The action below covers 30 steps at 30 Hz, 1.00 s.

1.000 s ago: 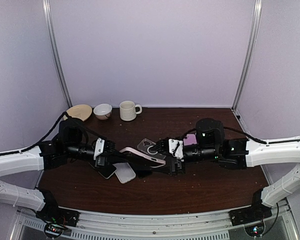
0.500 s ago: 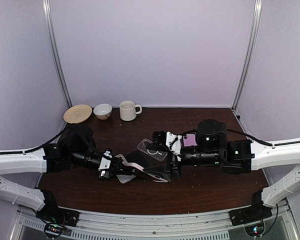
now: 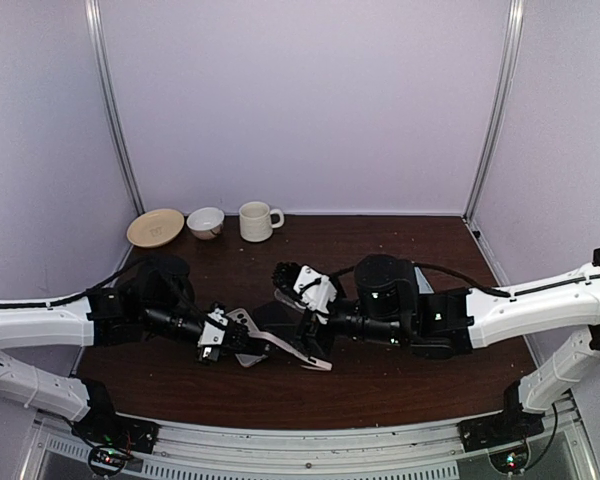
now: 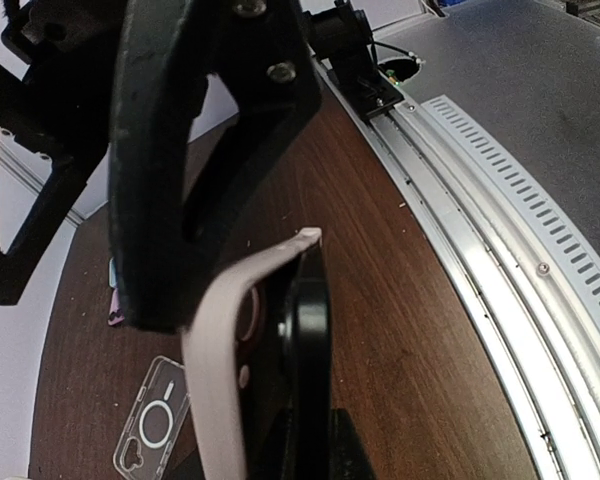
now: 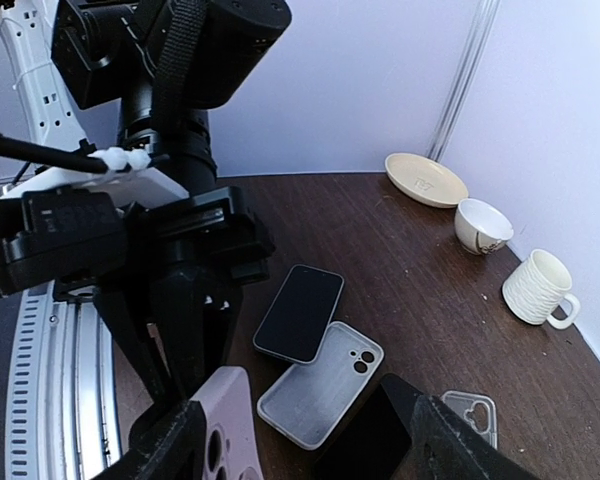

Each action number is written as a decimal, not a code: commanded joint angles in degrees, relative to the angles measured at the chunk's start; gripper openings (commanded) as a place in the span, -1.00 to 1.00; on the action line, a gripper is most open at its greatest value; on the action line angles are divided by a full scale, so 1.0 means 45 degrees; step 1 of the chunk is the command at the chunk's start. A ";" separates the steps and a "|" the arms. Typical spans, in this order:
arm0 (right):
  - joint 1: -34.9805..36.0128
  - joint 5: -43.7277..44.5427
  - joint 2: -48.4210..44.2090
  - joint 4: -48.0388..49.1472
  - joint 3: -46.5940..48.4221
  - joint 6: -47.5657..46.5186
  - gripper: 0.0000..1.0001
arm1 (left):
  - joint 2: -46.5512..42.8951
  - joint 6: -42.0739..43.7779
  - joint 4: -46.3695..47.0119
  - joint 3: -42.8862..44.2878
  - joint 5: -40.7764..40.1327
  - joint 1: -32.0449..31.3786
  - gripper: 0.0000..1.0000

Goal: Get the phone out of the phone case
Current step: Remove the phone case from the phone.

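Observation:
My left gripper (image 3: 232, 335) is shut on the near end of the pink phone case (image 4: 215, 380), held on edge above the table. The black phone (image 4: 305, 350) stands beside the case, and its far end is parted from the shell. My right gripper (image 5: 310, 445) is open at the far end. The case (image 5: 225, 420) lies against its left finger (image 5: 170, 445), and the phone (image 5: 370, 435) lies on the side away from its right finger (image 5: 450, 440). In the top view the right gripper (image 3: 302, 305) meets the case (image 3: 315, 360) at mid-table.
On the table below lie a bare black phone (image 5: 300, 312), an empty white case (image 5: 320, 395) and a clear case (image 5: 470, 410). A plate (image 3: 155, 227), a bowl (image 3: 205, 221) and a mug (image 3: 257, 220) stand along the back wall.
The case has turned from lying flat to standing on edge. My right arm has swung left over its far end, and my left gripper has shifted right and nearer.

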 commanded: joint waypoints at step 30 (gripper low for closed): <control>0.0657 0.1562 0.0926 -0.0601 0.0569 -0.0564 0.46 | -0.0237 0.0316 0.1139 0.0499 0.0205 -0.0077 -1.00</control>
